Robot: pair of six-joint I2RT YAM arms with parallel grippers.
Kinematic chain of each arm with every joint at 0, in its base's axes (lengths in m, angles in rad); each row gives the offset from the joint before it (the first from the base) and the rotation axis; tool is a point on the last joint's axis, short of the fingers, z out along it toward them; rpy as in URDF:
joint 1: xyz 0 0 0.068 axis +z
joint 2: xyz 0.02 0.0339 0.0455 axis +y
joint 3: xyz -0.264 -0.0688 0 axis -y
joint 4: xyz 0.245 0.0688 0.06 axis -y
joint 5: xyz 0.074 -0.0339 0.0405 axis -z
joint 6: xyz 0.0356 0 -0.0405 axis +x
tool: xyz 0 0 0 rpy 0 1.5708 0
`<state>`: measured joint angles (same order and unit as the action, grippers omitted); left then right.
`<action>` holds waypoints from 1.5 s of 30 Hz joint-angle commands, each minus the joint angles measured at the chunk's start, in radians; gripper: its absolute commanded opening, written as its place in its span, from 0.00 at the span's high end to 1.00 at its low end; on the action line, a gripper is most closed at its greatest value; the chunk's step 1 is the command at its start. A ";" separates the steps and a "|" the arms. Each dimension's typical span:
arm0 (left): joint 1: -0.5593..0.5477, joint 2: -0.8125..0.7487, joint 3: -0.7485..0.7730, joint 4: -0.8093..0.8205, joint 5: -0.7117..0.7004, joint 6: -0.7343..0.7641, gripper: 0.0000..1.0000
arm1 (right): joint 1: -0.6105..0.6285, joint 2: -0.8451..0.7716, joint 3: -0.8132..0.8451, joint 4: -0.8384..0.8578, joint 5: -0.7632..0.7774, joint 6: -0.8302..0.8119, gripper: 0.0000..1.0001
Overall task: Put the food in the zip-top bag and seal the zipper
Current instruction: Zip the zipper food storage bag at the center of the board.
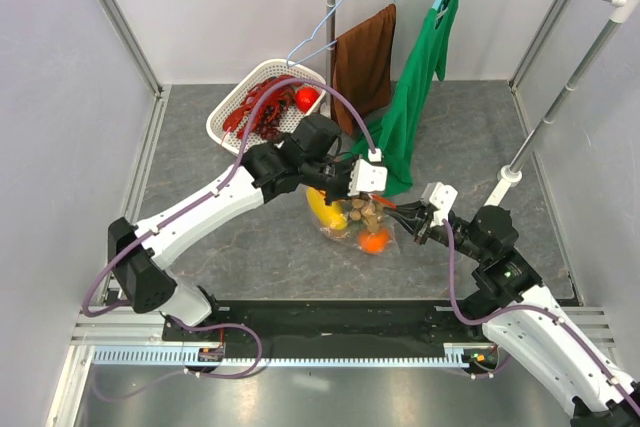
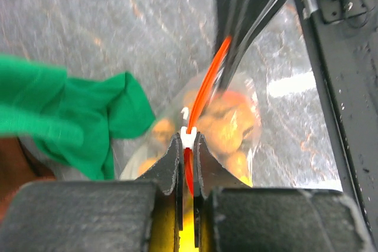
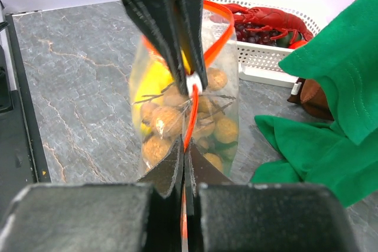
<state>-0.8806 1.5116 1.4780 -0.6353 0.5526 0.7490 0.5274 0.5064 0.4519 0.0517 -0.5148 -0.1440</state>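
Slippage is the worry I'd have, watching this. The left gripper (image 2: 188, 146) is clamped on the zipper (image 2: 207, 87) at its small whitish end. The right gripper (image 3: 184, 163) is pinched tight on the same red-orange strip a little further along. Between them the strip is only a thin, slick ridge. If either arm pulls off the line of the strip, I'd expect it to slide out of the jaws or twist rather than press shut.

From the right wrist view, part of the strip bows into an open loop beyond the left fingers, so the mouth looks only partly closed. A tug there could tip the load out.

The zip-top bag (image 1: 355, 222) sits between the two grippers over the middle of the table (image 1: 250, 257). I can't tell whether its underside touches the surface. It is clear, crinkly film that creases around its contents. Inside are several knobbly tan lumps, a smooth yellow fruit (image 3: 152, 81) and a round orange ball (image 1: 373, 240).

The soft green cloth (image 3: 331, 87) lies just beside the bag and could snag the film. A white mesh basket (image 1: 215, 127) stands at the far side, well apart.
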 commanded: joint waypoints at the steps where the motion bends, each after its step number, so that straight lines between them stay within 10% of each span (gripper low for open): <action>1: 0.104 -0.050 -0.021 -0.084 -0.088 0.027 0.98 | 0.000 -0.046 0.005 0.016 0.013 0.023 1.00; 21: 0.373 -0.289 -0.168 -0.221 -0.146 0.138 0.98 | 0.000 -0.112 0.013 -0.102 0.110 0.029 1.00; 42: 0.405 -0.429 -0.312 -0.280 -0.154 0.182 0.98 | 0.000 -0.077 0.060 -0.147 0.036 -0.005 1.00; 45: 0.405 -0.433 -0.254 -0.288 -0.032 0.135 0.84 | 0.002 -0.072 0.062 -0.142 0.001 -0.008 1.00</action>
<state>-0.4984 1.1019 1.1713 -0.8902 0.4526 0.8845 0.5282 0.4339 0.4629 -0.0921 -0.4816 -0.1314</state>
